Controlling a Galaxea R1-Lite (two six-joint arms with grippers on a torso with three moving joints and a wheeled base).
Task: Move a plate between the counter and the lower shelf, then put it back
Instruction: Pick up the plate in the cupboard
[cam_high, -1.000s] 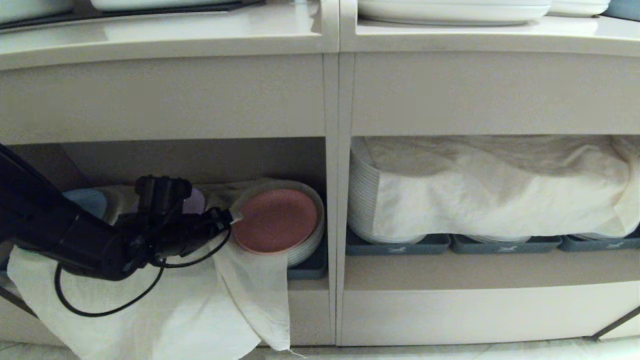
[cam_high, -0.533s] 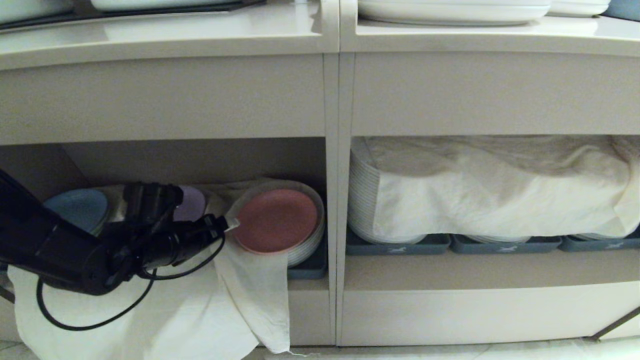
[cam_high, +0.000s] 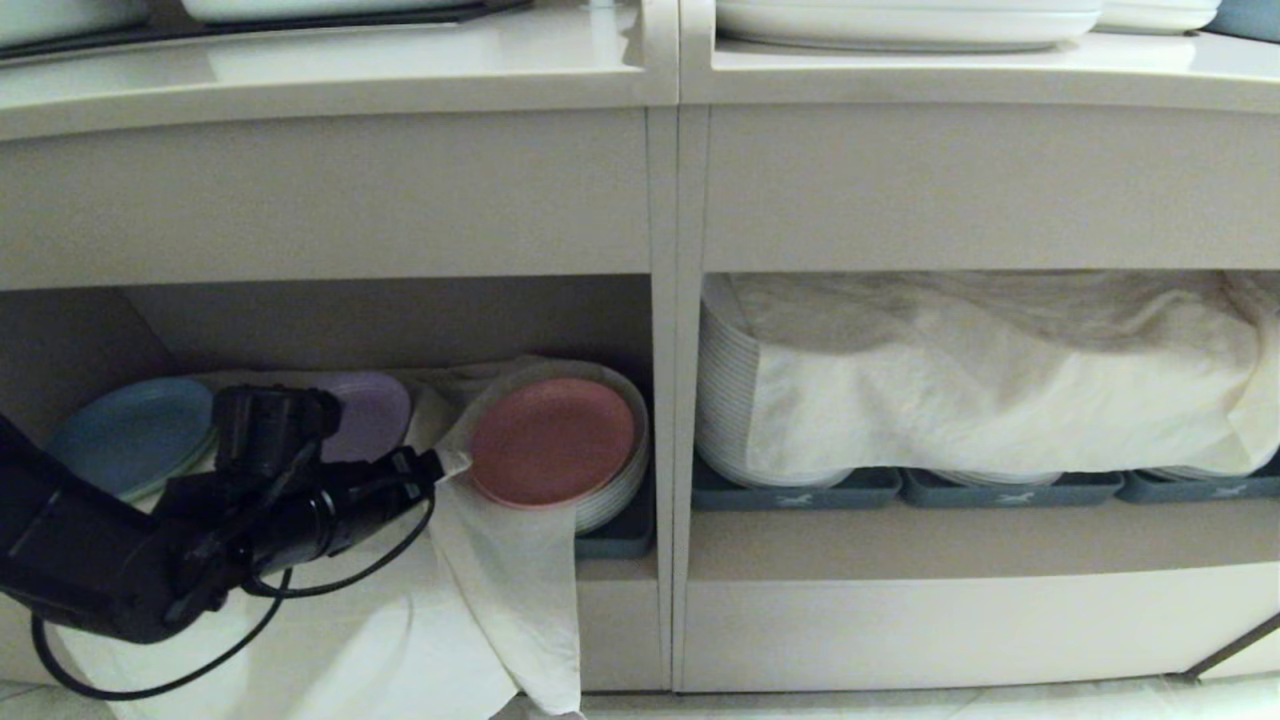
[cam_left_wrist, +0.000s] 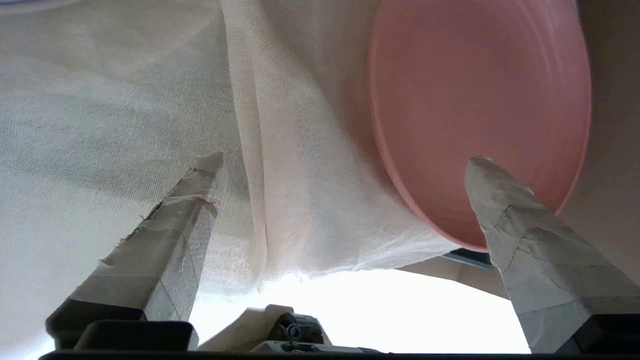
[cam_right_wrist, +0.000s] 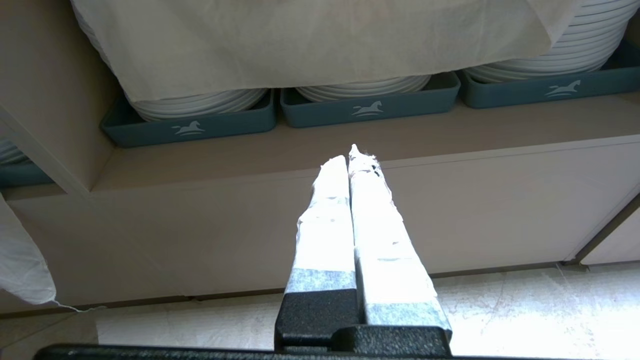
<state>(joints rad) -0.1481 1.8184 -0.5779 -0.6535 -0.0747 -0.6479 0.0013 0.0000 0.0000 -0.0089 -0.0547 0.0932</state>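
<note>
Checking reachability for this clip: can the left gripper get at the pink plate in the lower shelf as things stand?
Probably yes. The left gripper is open beside the pink plate, whose near rim is bare; only the white cloth hangs close below it.

A pink plate (cam_high: 552, 441) leans atop a stack of white plates (cam_high: 615, 490) in the lower shelf (cam_high: 400, 320), left of the upright divider (cam_high: 665, 400). The black left gripper (cam_high: 440, 466) sits just beside the plate's left edge, over a hanging white cloth (cam_high: 480, 580). Blue (cam_high: 135, 432) and purple (cam_high: 372, 412) plates lie further left.
</note>
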